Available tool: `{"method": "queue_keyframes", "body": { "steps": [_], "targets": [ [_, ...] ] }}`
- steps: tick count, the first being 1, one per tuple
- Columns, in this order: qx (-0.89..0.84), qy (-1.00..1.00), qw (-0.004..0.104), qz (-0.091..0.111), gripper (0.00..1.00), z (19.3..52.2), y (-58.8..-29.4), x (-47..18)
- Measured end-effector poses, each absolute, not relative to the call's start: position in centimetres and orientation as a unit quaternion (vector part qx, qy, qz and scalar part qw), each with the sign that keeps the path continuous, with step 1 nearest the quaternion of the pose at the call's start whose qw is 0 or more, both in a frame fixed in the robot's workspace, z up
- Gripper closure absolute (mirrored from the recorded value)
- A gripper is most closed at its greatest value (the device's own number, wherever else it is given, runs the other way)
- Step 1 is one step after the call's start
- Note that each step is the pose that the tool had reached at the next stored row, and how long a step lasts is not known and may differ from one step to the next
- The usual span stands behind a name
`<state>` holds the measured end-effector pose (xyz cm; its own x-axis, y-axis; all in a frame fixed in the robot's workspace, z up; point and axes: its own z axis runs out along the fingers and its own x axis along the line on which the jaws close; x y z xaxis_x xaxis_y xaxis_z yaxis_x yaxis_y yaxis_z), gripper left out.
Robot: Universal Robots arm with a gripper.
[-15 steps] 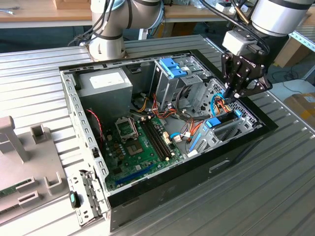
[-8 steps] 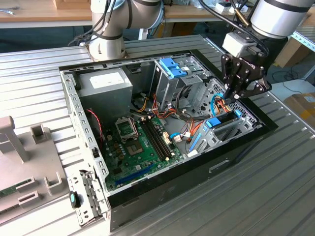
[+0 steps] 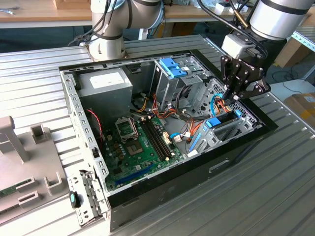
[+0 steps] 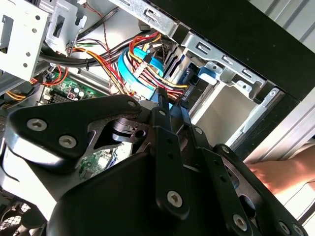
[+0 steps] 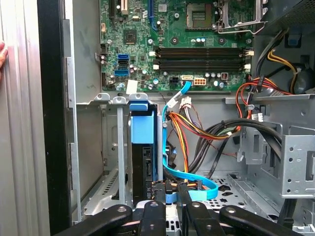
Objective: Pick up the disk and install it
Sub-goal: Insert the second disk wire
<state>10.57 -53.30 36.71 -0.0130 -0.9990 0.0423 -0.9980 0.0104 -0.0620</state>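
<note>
The disk (image 5: 143, 162) stands on edge in the drive bay (image 5: 118, 147) at the front corner of the open computer case (image 3: 162, 189), its light-blue rail (image 5: 143, 129) showing at the far end in the first wrist view. In the exterior view the same blue rail end sits at the top of the cage, at the disk's end away from the tool (image 3: 235, 98). So the pickup looks finished and the disk seems partly or nearly seated in its slot; whether it is pushed fully home I cannot judge from here.

The tool (image 5: 170, 189) hangs directly over the bay, its black fingers (image 5: 152, 216) drawn close together at the disk's edge, beside a blue data cable (image 5: 189, 182). They appear to pinch something blue there, but whether they are clamped on the disk or just resting near it I cannot tell.

Around it lie bundled orange and yellow power wires (image 5: 192, 130), the green motherboard (image 3: 142, 145) and the ribbed metal bench (image 3: 256, 187). A person's hand (image 4: 283, 172) rests outside the case wall.
</note>
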Motion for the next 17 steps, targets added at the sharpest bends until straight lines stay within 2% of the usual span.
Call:
{"method": "queue_keyframes", "body": {
  "steps": [5, 6, 11, 17],
  "targets": [
    [-0.702, 0.711, 0.007, -0.037, 0.77, 36.70, -53.30, 10.57],
    [-0.702, 0.711, 0.007, -0.037, 0.84, 36.70, -53.30, 10.57],
    [-0.702, 0.711, 0.007, -0.037, 0.84, 36.68, -53.30, 10.57],
    [-0.703, 0.710, 0.023, -0.030, 0.84, 36.68, -53.86, 10.03]
  ]
}}
